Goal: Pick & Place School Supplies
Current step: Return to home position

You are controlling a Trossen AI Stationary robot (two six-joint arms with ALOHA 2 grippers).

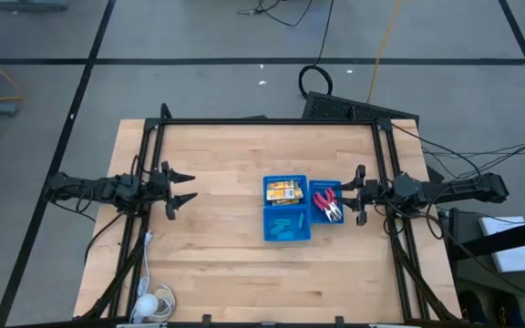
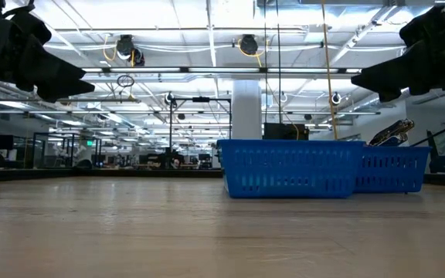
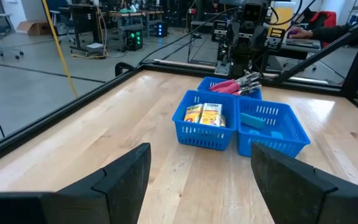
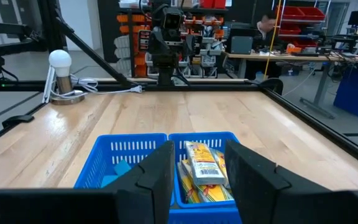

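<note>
Clearly released, left end effector (image 1: pixel 186 187) and right end effector (image 1: pixel 358 194) hover; erasers (image 4: pixel 122 167) partly hidden.

The packets (image 1: pixel 285 189) lie in the packet bin (image 1: pixel 285 177); the eraser bin (image 1: pixel 287 239), holding the erasers (image 1: pixel 286 224), touches it below in the high view; the scissor bin (image 1: pixel 326 182), holding the scissors (image 1: pixel 328 204), stands just right of it; the right gripper (image 1: pixel 357 194) lies farther right; the left gripper (image 1: pixel 187 187) lies well left.

Light wooden plank table (image 1: pixel 226 182) carried three blue plastic mesh bins, touching, clustered toward 3 o'clock of centre: square bin (image 1: pixel 285 178), long horizontal bin (image 1: pixel 272 233) at its 6 o'clock, narrow bin (image 1: pixel 326 183) at its 3 o'clock. White round-bulb lamp (image 1: pixel 144 307) sat near the 7 o'clock corner, with a white cable (image 1: pixel 145 264) running toward 12.
</note>
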